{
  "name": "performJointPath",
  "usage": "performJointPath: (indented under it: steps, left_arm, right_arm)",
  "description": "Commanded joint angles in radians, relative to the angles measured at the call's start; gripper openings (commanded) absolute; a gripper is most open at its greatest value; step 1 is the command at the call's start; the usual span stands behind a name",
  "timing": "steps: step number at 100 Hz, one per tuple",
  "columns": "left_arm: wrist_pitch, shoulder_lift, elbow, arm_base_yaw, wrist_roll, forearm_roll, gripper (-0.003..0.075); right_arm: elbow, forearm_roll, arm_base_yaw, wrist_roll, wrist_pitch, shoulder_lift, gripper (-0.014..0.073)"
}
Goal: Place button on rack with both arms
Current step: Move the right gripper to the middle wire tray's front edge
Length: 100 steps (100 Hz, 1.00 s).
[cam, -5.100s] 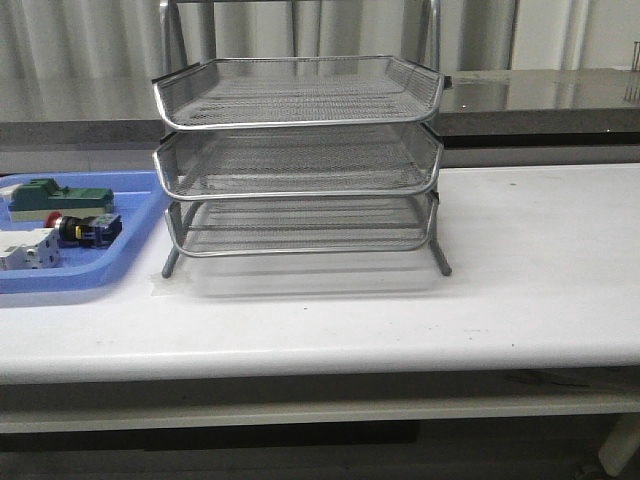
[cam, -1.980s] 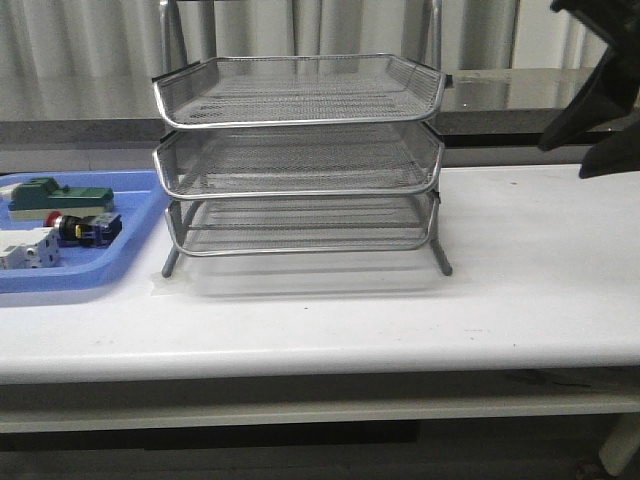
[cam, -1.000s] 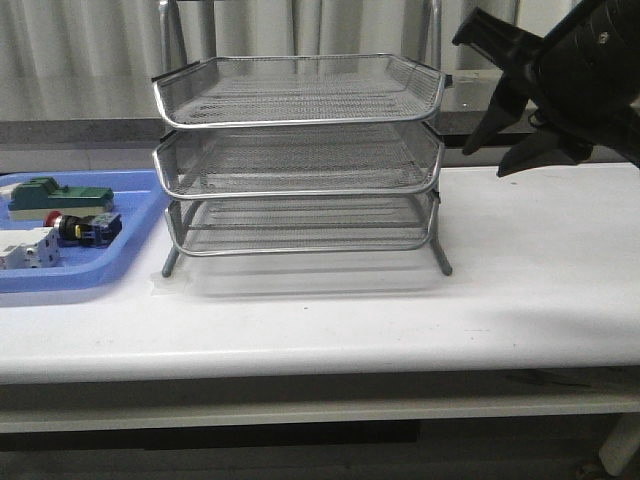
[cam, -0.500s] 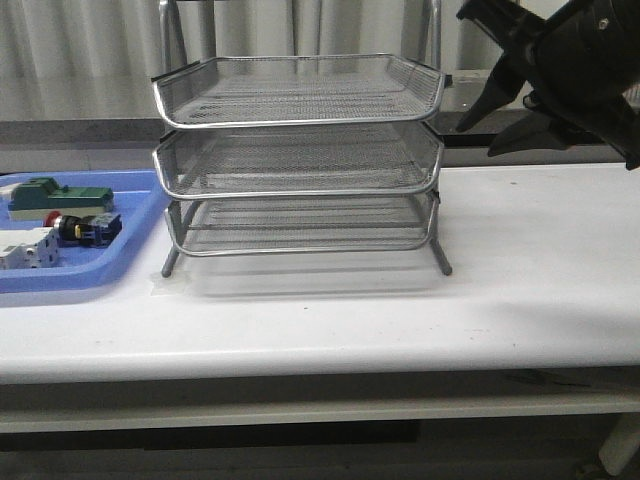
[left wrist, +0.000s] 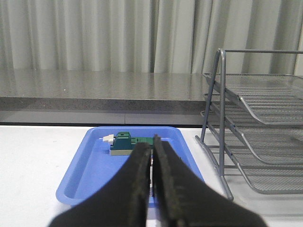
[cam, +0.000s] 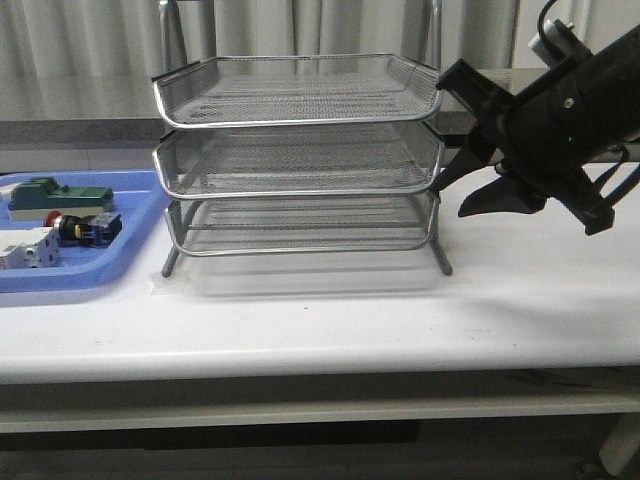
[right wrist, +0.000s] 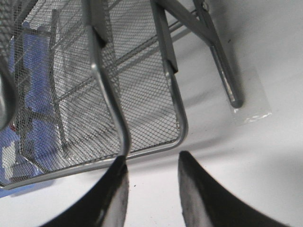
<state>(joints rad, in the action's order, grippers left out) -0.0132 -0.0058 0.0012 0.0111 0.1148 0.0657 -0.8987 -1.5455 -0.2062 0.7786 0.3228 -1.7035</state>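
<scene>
Red-capped, the button (cam: 76,228) lies in the blue tray (cam: 128,262) on the counter (cam: 400,310), to the left of the rack (cam: 300,150), untouched. The left hand (left wrist: 152,170) hangs in front of this tray with its fingers pressed together and nothing between them. The right hand (cam: 462,152) is partly open and empty, just beside the right edge of the rack, near the middle tier.

I judge that the pickup is not yet begun. To do it well, the left hand should spread before it goes down, then close across the black body, not the round cap. The right hand should keep clear of the wire rim.
</scene>
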Motion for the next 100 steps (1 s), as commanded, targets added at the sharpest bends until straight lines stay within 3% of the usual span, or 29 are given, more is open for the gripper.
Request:
performJointPath:
  steps: [1,34,100]
  left_arm:
    - [-0.078,-0.032,0.046,-0.002,0.010,-0.008,0.0004]
    - [-0.078,-0.032,0.046,-0.002,0.010,-0.008,0.0004]
    - [-0.078,-0.032,0.046,-0.002,0.010,-0.008,0.0004]
  right_arm:
    - [-0.030,-0.086,0.010,0.079,0.049,0.030,0.0286]
    - [-0.031,-0.382,0.010,0.353,0.129,-0.021,0.0286]
    - [-0.169,-0.381,0.010,0.373,0.162,-0.105,0.0286]
